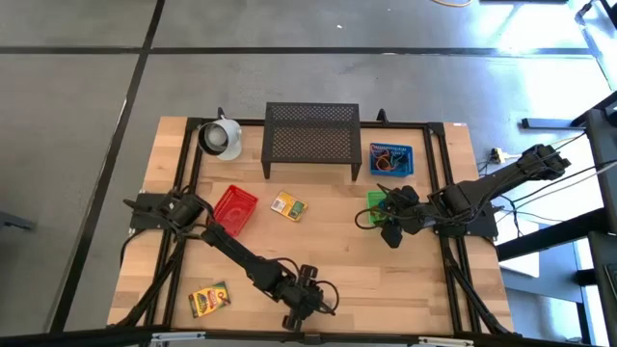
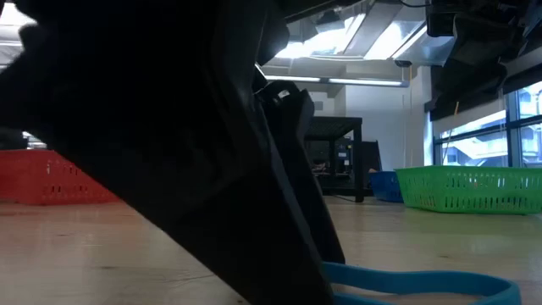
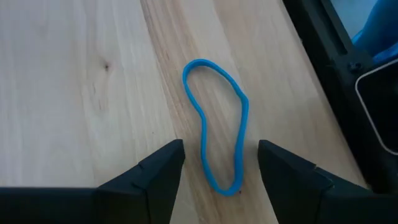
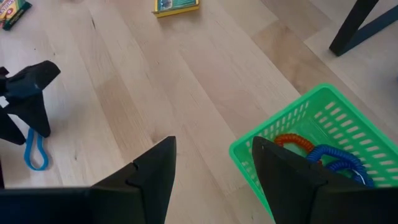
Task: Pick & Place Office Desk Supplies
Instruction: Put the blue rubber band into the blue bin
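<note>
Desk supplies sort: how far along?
Done: loops already in the green basket and the blue basket. In hand: left hand open over a blue loop, not yet gripped. Left: two printed boxes. Right hand open beside the green basket.

Both arms are dark, near black, built of slim jointed links with rounded housings at the joints. Thin black cables loop beside the left hand (image 1: 310, 301) and trail from the right arm. Each hand carries two matte black fingers (image 3: 163, 174), broad wedges with flat faces and angular edges, tapering toward blunt tips; the right hand (image 4: 212, 163) matches.
</note>
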You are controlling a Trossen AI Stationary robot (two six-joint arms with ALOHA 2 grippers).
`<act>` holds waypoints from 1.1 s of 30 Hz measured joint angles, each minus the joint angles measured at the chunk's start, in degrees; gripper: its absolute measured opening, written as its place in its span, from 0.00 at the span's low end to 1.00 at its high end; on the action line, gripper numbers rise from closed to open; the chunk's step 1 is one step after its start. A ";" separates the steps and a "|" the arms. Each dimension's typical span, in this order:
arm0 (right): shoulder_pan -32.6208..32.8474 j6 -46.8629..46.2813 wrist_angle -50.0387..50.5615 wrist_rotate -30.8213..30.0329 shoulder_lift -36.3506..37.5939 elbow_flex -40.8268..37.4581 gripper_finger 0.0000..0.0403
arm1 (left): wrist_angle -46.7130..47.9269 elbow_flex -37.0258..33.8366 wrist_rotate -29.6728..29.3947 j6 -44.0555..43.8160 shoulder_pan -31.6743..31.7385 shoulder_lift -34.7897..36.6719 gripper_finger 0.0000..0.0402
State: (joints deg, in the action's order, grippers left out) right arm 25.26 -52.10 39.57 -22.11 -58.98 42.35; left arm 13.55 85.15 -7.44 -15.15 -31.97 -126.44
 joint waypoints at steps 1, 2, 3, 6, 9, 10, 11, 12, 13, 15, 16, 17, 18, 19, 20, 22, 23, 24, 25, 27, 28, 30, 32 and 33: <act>0.00 0.00 0.00 0.00 0.00 0.00 0.53 | 0.41 0.02 0.06 0.67 -0.02 -0.47 0.51; 0.00 0.00 0.00 0.00 0.00 0.00 0.53 | 0.83 0.04 0.40 1.19 0.03 -0.72 0.49; 0.00 0.00 0.02 0.00 0.00 0.00 0.53 | 1.53 0.04 0.69 1.59 0.08 -0.78 0.47; 0.00 0.01 0.02 0.00 0.00 0.00 0.53 | 2.97 0.11 1.03 2.88 0.10 -0.85 0.38; 0.00 0.00 0.02 0.01 0.00 0.00 0.53 | 3.43 0.11 1.49 2.92 0.21 -0.88 0.27; 0.00 0.02 0.02 0.02 0.00 0.00 0.53 | 3.52 0.09 1.96 2.92 0.39 -0.88 0.22; 0.00 0.00 0.02 0.01 0.00 0.00 0.53 | 3.54 0.07 2.45 2.90 0.58 -0.88 0.18; 0.00 0.02 0.02 0.02 0.00 0.00 0.53 | 3.55 0.04 2.90 2.90 0.79 -0.88 0.13; 0.00 0.02 0.02 0.02 0.00 0.00 0.53 | 3.54 0.04 3.32 2.89 0.96 -0.88 0.09; 0.00 0.02 0.02 0.02 0.00 0.00 0.53 | 3.53 0.05 3.67 2.42 1.01 -0.85 0.03; 0.00 0.02 0.02 0.02 0.00 0.00 0.53 | 3.57 0.10 3.56 2.26 1.09 -0.66 0.02; 0.00 0.02 0.02 0.03 0.00 0.00 0.53 | 3.62 0.29 3.25 2.24 1.25 -0.60 0.02; 0.00 0.02 0.00 0.05 0.00 0.00 0.53 | 3.84 0.65 2.85 2.25 1.36 -0.62 0.01; 0.00 0.02 0.00 0.11 0.00 0.00 0.53 | 4.01 1.17 2.42 2.23 1.51 -0.47 0.01; 0.00 0.02 -0.08 0.25 0.00 0.00 0.53 | 3.99 1.49 2.28 2.24 1.61 -0.01 0.01; 0.00 0.02 -0.15 0.45 0.00 0.00 0.53 | 3.90 2.19 2.47 2.27 2.21 0.11 0.00; 0.00 0.02 -0.18 0.46 0.00 0.00 0.53 | 3.92 2.33 2.26 2.30 2.45 0.48 0.00; 0.00 0.07 -0.23 0.46 0.00 0.00 0.53 | 4.03 2.46 0.22 2.40 2.71 0.81 0.01; 0.00 0.29 -0.46 0.48 0.00 0.00 0.53 | 3.84 2.68 -0.72 2.43 3.35 1.19 0.01; 0.00 0.51 -0.82 0.48 0.00 0.00 0.53 | 3.65 2.98 -3.48 2.42 4.29 2.41 0.00; 0.00 0.66 -1.14 0.50 0.00 0.00 0.53 | 3.34 3.02 -4.65 2.42 4.69 3.11 0.00; 0.00 0.67 -1.49 0.50 0.00 0.00 0.53 | 3.23 3.10 -6.16 2.42 5.10 4.62 0.01; 0.00 0.68 -2.22 0.99 0.00 0.00 0.53 | 3.30 3.10 -8.40 2.44 5.42 6.10 0.01; -0.02 0.89 -2.82 1.59 0.00 0.00 0.53 | 3.44 3.10 -9.86 2.48 5.79 7.04 0.00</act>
State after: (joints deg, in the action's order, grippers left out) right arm 25.23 -51.21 36.75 -20.52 -58.98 42.35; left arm 16.99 88.25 -17.31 -12.67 -26.18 -119.40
